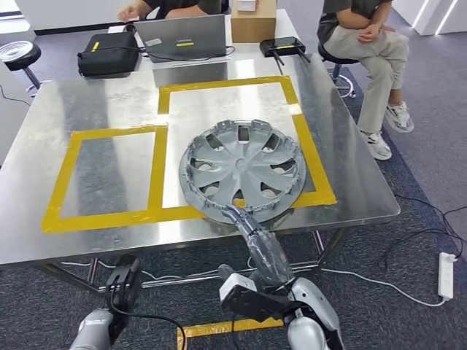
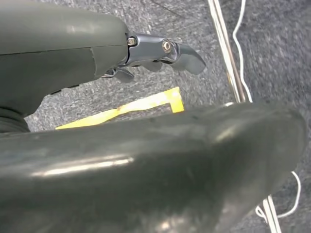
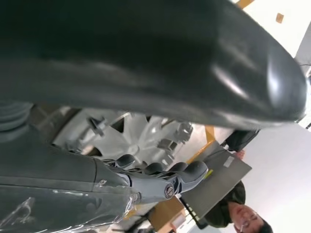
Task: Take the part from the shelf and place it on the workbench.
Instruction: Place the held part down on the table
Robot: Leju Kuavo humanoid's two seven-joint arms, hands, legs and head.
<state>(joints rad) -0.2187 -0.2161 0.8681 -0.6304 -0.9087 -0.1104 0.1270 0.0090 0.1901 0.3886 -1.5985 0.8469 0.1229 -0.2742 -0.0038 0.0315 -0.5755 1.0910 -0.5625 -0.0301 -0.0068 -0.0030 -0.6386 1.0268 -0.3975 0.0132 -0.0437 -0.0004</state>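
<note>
Right hand (image 1: 242, 219) reaches over the near table (image 1: 352, 182) edge in the head view and is open over the rim of the hubcap (image 1: 243, 169), which lies flat across the yellow tape (image 1: 157, 171). Bare steel lies left of it; a laptop (image 1: 182, 36), bag (image 1: 107, 52) and box (image 1: 253, 20) line the far edge. Left hand (image 1: 122, 286) hangs below the table.

Left wrist view: the left hand (image 2: 161, 51) has its fingers straight, holding nothing, over carpet.

Right wrist view: fingers (image 3: 161, 170) extend open, the hubcap's (image 3: 135, 131) ribbed side beyond them.
</note>
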